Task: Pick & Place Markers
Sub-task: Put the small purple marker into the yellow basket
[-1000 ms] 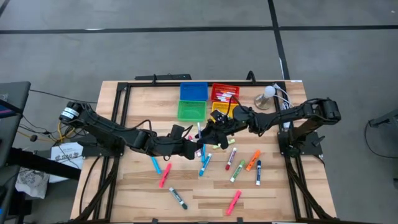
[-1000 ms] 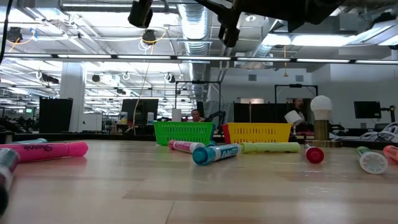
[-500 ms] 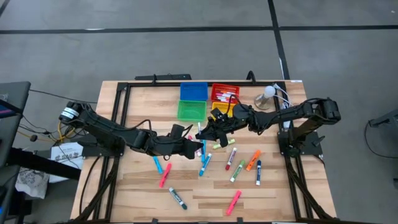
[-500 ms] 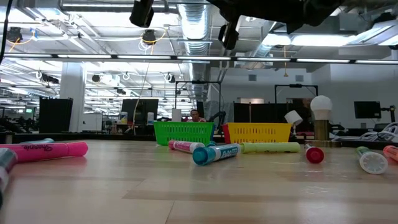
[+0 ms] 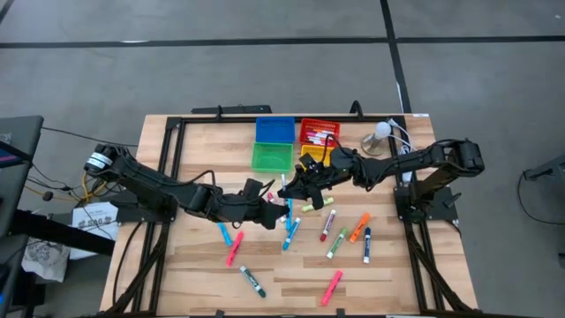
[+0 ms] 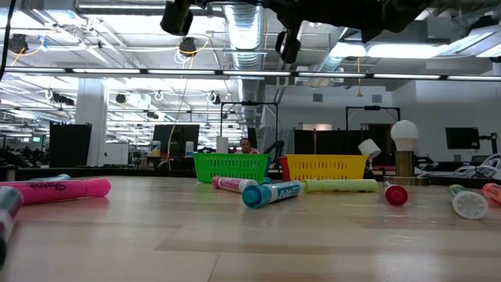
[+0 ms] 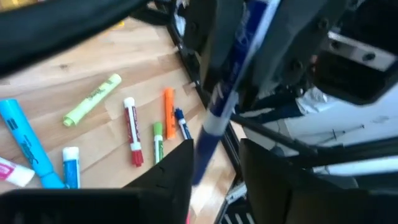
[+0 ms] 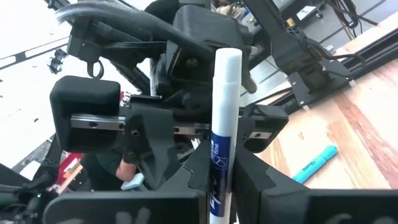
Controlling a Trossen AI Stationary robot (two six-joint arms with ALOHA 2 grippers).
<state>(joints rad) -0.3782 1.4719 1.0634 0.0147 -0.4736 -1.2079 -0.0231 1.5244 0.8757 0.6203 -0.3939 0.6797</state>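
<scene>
1. In the high view the two grippers are seen meeting over the middle of the table (image 5: 203, 283), just below the green bin (image 5: 271, 156).
2. The right gripper (image 8: 217, 186) is clamped shut on a blue marker (image 8: 222, 130) with a white cap; in the right wrist view the marker stands up from between the two dark fingers (image 8: 186, 186) near the bottom centre of the frame.
3. The left gripper (image 7: 214, 171) is seen with its fingers (image 7: 168, 180) parted around the lower end of the same blue marker (image 7: 227, 74), which runs from the upper centre of the left wrist frame down to the gap between them; whether the fingers touch the barrel cannot be told.
4. In the low view both grippers hang at the top centre of the frame, above the table surface.
5. The remaining markers (image 5: 331, 230) lie loose on the wood, scattered through the centre and lower centre of the high frame: a pink one (image 5: 234, 249), a yellow-green one (image 5: 311, 206), an orange one (image 5: 357, 232).
6. A blue bin (image 5: 274, 130), a red bin (image 5: 319, 132) and a yellow bin (image 6: 326, 166) are grouped with the green one at the upper centre of the high frame.
7. A white lamp (image 5: 380, 135) stands to the right of the bins.
</scene>
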